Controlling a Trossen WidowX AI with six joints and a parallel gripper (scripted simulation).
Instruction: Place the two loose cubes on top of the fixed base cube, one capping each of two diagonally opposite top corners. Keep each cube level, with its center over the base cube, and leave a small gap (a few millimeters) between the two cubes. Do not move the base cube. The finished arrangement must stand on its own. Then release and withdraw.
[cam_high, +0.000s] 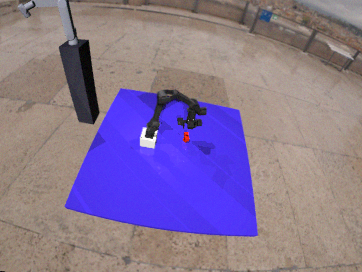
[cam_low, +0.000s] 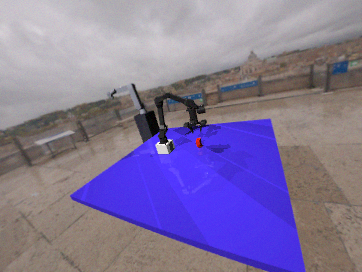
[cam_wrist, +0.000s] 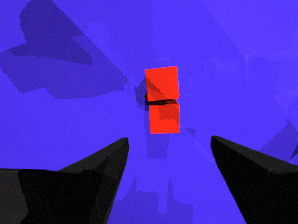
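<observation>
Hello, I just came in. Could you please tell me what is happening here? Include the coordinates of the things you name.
A black robot arm (cam_high: 168, 95) (cam_low: 175, 97) is stacking red cubes on a blue surface (cam_high: 165, 200) (cam_low: 200, 210). In the wrist view two red cube faces (cam_wrist: 162, 84) (cam_wrist: 164, 119) show, with a dark gap between them. The jaws (cam_high: 190, 124) (cam_low: 195, 126) are open and hold nothing, standing back from the cubes.

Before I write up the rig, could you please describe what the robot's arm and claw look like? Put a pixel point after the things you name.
The arm (cam_high: 168, 95) (cam_low: 173, 97) is matte black, with slim links and bulkier joints. The claw (cam_high: 189, 126) (cam_low: 195, 128) (cam_wrist: 168, 142) is black too, with two fingers that taper to narrow tips. I can make out no markings.
</observation>
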